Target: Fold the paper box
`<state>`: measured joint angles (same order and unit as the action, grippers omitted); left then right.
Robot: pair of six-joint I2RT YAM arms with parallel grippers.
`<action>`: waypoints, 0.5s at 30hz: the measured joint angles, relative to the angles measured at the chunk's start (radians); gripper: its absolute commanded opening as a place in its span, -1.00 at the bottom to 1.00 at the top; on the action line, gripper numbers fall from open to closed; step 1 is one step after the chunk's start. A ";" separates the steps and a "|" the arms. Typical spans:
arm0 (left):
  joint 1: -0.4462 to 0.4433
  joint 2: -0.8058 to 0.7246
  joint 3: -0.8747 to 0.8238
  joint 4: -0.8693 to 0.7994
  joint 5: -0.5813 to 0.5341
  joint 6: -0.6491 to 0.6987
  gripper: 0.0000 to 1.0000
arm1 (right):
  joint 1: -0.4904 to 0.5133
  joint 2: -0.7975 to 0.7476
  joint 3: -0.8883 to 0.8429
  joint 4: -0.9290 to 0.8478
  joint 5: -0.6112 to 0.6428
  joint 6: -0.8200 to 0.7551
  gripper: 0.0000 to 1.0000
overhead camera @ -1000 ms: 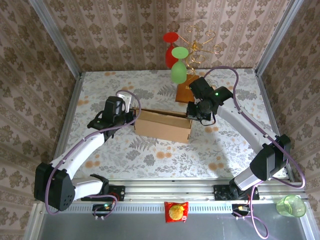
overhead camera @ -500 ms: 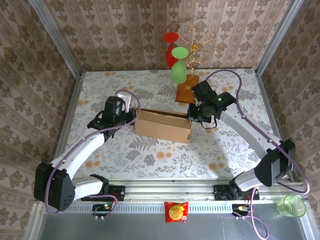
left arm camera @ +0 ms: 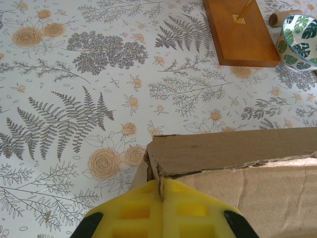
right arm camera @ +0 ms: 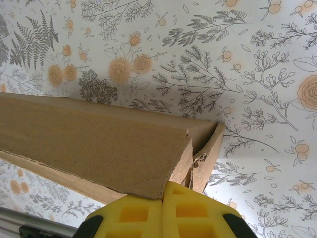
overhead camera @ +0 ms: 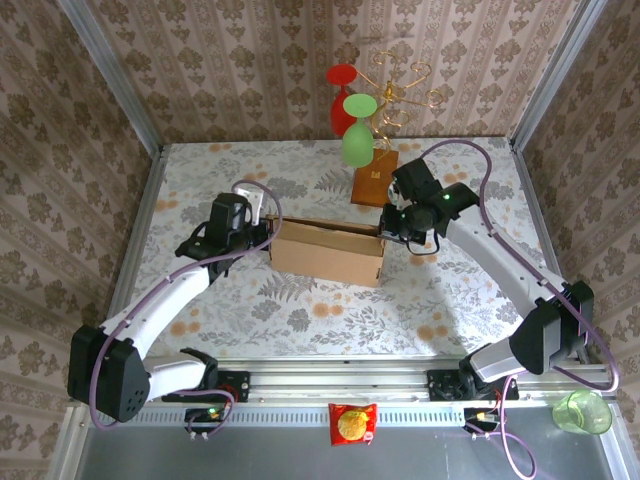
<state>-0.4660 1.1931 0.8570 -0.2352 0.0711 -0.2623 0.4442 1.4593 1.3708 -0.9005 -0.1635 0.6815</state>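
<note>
Tan cardboard paper box (overhead camera: 326, 253) sits mid surface (overhead camera: 250, 310); left claw (overhead camera: 262, 238) and right claw (overhead camera: 385, 228) each pinch an end corner, fully closed. Best to move both evenly, holding the creases square.

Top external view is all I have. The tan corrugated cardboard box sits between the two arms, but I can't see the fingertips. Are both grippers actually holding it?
Observer: In the left wrist view, the left gripper is shut on an end corner of the tan corrugated cardboard box. A wall edge is pinched between its yellow pads.
Operator: And the right one?
Observer: In the right wrist view, the right gripper is shut on the opposite end corner, where an end flap stands slightly apart from the long wall.
Operator: Anything near the stand base I can't make out?
Observer: In the left wrist view, a white bowl with green leaf print sits beside the glossy brown wooden base, apart from the box.
</note>
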 measured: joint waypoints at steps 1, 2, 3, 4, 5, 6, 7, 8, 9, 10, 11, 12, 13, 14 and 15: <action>0.000 0.000 0.000 0.000 0.000 0.000 -1.00 | -0.003 0.000 0.000 0.000 -0.005 0.000 -1.00; 0.000 0.000 0.000 0.000 0.000 0.000 -1.00 | -0.004 0.000 0.000 0.000 -0.008 0.000 -1.00; 0.000 0.000 0.000 0.000 0.000 0.000 -1.00 | -0.006 0.000 0.000 0.000 -0.013 0.000 -1.00; 0.000 0.000 0.000 0.000 0.000 0.000 -1.00 | -0.008 0.000 0.000 0.000 -0.020 0.000 -1.00; 0.000 0.000 0.000 0.000 0.000 0.000 -1.00 | -0.011 0.000 0.000 0.000 -0.026 0.000 -1.00; 0.000 0.000 0.000 0.000 0.000 0.000 -1.00 | -0.014 0.000 0.000 0.000 -0.032 0.000 -1.00; 0.000 0.000 0.000 0.000 0.000 0.000 -1.00 | -0.017 0.000 0.000 0.000 -0.039 0.001 -1.00; 0.000 0.000 0.000 0.000 0.000 0.000 -1.00 | -0.020 0.000 0.000 0.000 -0.046 0.001 -1.00; 0.000 0.000 0.000 0.000 0.000 0.000 -1.00 | -0.024 0.000 0.000 0.000 -0.053 0.003 -1.00; 0.000 0.000 0.000 0.000 0.000 0.000 -1.00 | -0.027 0.000 0.000 0.000 -0.058 0.003 -1.00; 0.000 0.000 0.000 0.000 0.000 0.000 -1.00 | -0.029 0.000 0.000 0.000 -0.061 0.003 -1.00; 0.000 0.000 0.000 0.000 0.000 0.000 -1.00 | -0.030 0.000 0.000 0.000 -0.063 0.003 -1.00; 0.000 0.000 0.000 0.000 0.000 0.000 -1.00 | -0.031 0.000 0.000 0.000 -0.065 0.003 -1.00; 0.000 0.000 0.000 0.000 0.000 0.000 -1.00 | -0.031 0.000 0.000 0.000 -0.067 0.003 -1.00; 0.000 0.000 0.000 0.000 0.000 0.000 -1.00 | -0.031 0.000 0.000 0.000 -0.069 0.003 -1.00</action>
<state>-0.4660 1.1931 0.8570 -0.2352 0.0715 -0.2623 0.4137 1.4597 1.3708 -0.9001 -0.2321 0.6846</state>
